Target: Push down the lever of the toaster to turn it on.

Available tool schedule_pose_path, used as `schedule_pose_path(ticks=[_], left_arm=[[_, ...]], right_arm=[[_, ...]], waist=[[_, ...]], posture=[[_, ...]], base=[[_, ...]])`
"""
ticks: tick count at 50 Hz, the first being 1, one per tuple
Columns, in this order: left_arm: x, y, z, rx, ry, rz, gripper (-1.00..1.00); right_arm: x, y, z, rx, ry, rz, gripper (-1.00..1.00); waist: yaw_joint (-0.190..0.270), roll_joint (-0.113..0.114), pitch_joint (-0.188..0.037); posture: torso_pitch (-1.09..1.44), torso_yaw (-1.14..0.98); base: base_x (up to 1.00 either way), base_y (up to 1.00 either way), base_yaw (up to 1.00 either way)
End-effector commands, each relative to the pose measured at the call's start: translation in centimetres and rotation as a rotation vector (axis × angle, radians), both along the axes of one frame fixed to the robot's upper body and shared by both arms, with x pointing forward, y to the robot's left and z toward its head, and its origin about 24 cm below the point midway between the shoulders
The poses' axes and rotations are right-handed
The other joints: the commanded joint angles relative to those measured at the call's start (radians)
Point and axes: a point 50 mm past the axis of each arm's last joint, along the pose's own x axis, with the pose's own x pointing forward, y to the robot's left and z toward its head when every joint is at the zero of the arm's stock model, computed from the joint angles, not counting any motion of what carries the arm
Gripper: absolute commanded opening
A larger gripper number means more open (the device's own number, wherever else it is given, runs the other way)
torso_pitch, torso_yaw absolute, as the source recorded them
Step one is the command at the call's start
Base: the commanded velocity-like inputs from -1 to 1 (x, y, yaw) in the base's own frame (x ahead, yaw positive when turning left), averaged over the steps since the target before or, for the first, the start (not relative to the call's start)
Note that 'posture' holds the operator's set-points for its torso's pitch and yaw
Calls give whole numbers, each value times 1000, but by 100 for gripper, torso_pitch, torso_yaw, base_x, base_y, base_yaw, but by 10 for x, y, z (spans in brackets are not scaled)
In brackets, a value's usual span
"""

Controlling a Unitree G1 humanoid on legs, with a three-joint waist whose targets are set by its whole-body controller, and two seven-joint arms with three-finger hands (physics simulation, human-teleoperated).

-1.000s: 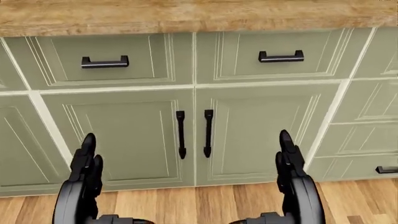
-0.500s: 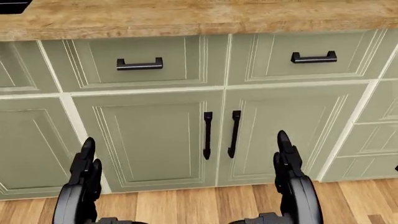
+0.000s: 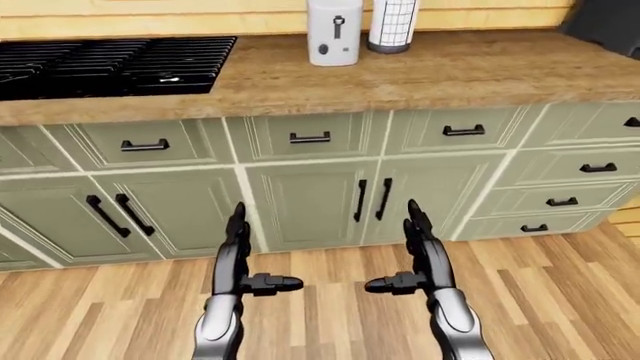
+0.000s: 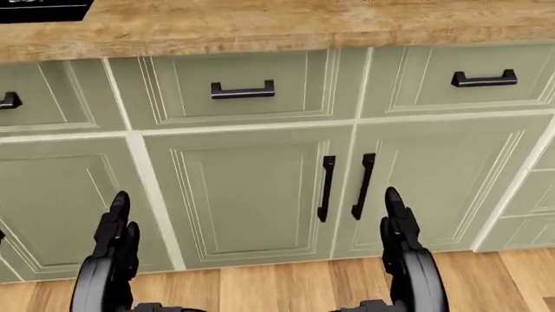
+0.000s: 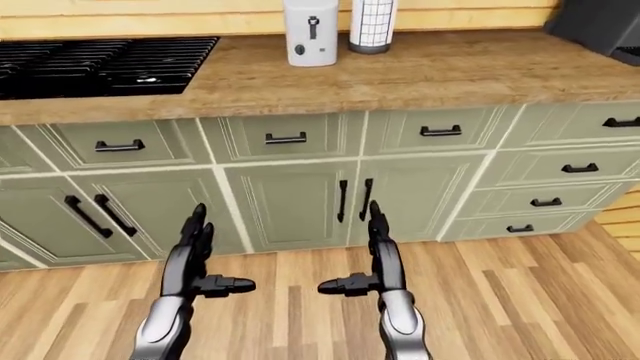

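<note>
A white toaster (image 3: 334, 31) stands at the top of the left-eye view, at the far side of the wooden counter (image 3: 430, 75); a dark lever slot and a round knob show on its face. My left hand (image 3: 247, 259) and right hand (image 3: 410, 255) are held low over the floor, well below the counter and far from the toaster. Both are open, fingers straight up and thumbs turned inward, holding nothing. In the head view only the left fingers (image 4: 116, 227) and the right fingers (image 4: 395, 224) show against the cabinet doors.
A black cooktop (image 3: 110, 66) lies on the counter left of the toaster. A white gridded canister (image 3: 392, 25) stands right beside the toaster. A dark appliance (image 3: 605, 26) sits at the top right. Green cabinets (image 3: 300, 202) with black handles run below; wooden floor (image 3: 330, 322) underneath.
The whole head view has slid to the right, so the camera has moved left along the cabinets. The cooktop's corner has come into view at the top left. Both hands keep their pose.
</note>
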Motion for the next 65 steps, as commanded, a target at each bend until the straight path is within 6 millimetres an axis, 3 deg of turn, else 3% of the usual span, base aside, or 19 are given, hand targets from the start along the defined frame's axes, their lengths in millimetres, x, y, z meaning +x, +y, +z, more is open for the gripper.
schedule_pose_path(ticks=[1, 3, 5, 6, 7, 9, 14, 16, 21, 23, 26, 27, 33, 39, 46, 50, 52, 56, 65], left_arm=[[5, -3, 16, 0, -97, -16, 100], [6, -3, 17, 0, -97, -16, 100], [6, -3, 18, 0, -97, -16, 100], [5, -4, 19, 0, -97, -16, 100], [5, -4, 19, 0, -97, -16, 100], [6, -3, 17, 0, -97, -16, 100], [6, -3, 17, 1, -97, -16, 100], [6, -3, 17, 1, -97, -16, 100], [6, -3, 17, 0, -97, -16, 100], [6, -3, 17, 0, -97, -15, 100], [6, -3, 17, 0, -97, -15, 100], [5, -3, 18, 0, -97, -15, 100], [5, -3, 19, -3, -98, -13, 100], [10, -2, 26, -65, -92, 1, 100], [35, 2, 73, -64, -117, 8, 100], [52, 4, 116, -86, -141, -5, 100], [58, 4, 136, -75, -142, -7, 100], [72, 8, 174, -45, -153, 5, 100], [96, 10, 263, -23, -230, 29, 100]], right_arm=[[5, -1, 16, -5, -91, -1, 100], [5, -1, 16, -5, -91, -1, 100], [5, -1, 17, -5, -92, -1, 100], [5, -1, 16, -13, -94, 3, 100], [5, -1, 16, 4, -100, 1, 100], [5, 0, 14, 7, -90, 1, 100], [4, 0, 15, -2, -92, 11, 100], [5, 0, 16, -4, -94, 10, 100], [4, -2, 16, -2, -104, -1, 100], [4, -2, 17, -2, -106, -4, 100], [4, -2, 16, -5, -106, -7, 100], [4, -3, 16, -4, -103, -12, 100], [7, -6, 13, -31, -91, -40, 100], [7, -4, 18, -67, -97, -51, 100], [23, 3, 63, -81, -112, -56, 100], [35, 8, 110, 5, -131, 10, 100], [44, 3, 131, -116, -139, -39, 100], [52, 5, 169, -99, -137, -41, 100], [65, -3, 269, -118, -207, -72, 100]], waist=[[-2, 0, -13], [-4, -24, -12], [-7, -65, -21], [-4, -62, -29], [-11, -33, -2], [-7, -6, -21], [15, 8, -47], [15, 8, -14], [2, 8, -24], [17, -3, -10], [29, -44, -22], [25, -21, -16], [4, 13, -34], [2, 9, -43], [5, 6, -55], [5, 5, -64], [6, 5, -64], [7, 9, -61], [6, 10, -38]], posture=[[0, 0], [0, 0], [0, 0], [0, 0], [0, 0], [0, 0], [0, 0], [0, 0], [0, 0], [0, 0], [0, 0], [0, 0], [0, 0], [0, 0], [0, 0], [0, 0], [0, 0], [0, 0], [0, 0]], base=[[0, 32, 0], [0, 32, 0], [0, 31, 0], [0, 22, 0], [0, 0, 0], [0, 0, 0], [0, 0, 14], [0, 0, 100], [0, 0, 71], [0, 0, 0], [0, 0, 0], [0, 0, 0], [0, 0, 0], [0, 0, 0], [0, 0, 0], [0, 0, 0], [0, 0, 0], [0, 0, 0], [0, 0, 0]])
